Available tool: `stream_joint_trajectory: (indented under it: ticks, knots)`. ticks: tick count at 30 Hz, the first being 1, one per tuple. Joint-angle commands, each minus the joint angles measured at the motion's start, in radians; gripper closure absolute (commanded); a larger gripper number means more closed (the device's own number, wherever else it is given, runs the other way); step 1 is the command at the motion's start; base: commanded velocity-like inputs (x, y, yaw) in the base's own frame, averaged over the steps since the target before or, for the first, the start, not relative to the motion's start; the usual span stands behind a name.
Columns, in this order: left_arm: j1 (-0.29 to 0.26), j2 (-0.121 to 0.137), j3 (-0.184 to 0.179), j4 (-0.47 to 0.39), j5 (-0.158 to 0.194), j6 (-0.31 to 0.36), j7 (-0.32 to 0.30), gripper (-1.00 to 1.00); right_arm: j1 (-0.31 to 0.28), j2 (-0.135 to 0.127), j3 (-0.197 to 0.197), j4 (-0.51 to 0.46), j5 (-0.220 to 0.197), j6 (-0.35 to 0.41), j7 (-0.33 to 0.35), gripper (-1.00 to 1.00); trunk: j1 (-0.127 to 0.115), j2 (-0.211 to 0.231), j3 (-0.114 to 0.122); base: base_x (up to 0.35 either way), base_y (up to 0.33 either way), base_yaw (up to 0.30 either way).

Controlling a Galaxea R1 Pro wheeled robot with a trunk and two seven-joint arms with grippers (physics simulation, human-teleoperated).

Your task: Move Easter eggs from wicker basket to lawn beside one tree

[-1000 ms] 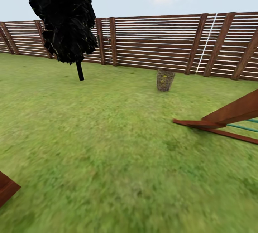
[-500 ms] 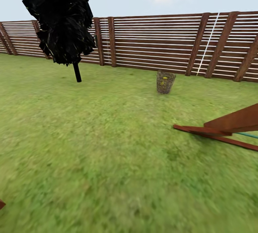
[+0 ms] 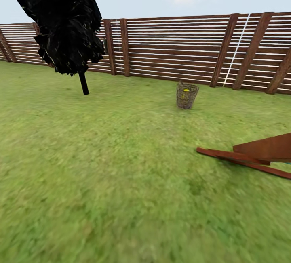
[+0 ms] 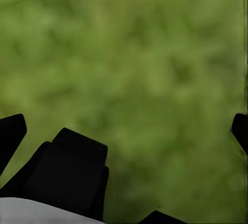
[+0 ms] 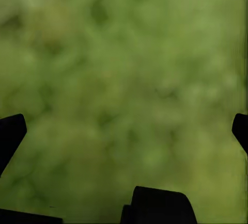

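Drive straight at the wicker basket (image 3: pixel 186 95) right of frame center, skirting the wooden frame (image 3: pixel 258 154); both pincers spread wide, empty

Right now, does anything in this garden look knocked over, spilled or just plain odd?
Nothing looks spilled. The wicker basket stands upright on the lawn near the fence, with something yellow inside. The oddest thing is the tree: its foliage is solid black and blocky.

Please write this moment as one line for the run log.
phase: approaching | wicker basket: upright on lawn near fence, yellow inside | left gripper: open, empty | right gripper: open, empty
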Motion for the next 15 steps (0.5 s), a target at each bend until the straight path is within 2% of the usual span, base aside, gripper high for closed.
stream_joint_trajectory:
  ticks: [1,15]
  knots:
    - [0.000,0.000,0.000,0.000,0.004,-0.003,0.002,-1.00,-0.001,0.000,0.003,0.001,0.005,-0.003,-0.002,-1.00,0.000,0.000,-0.001,0.314,-0.079,0.000]
    - [0.000,0.000,-0.001,0.000,0.004,-0.003,0.002,-1.00,-0.001,0.003,0.004,0.002,0.005,-0.001,-0.002,-1.00,0.000,0.000,-0.001,0.314,-0.079,0.000]
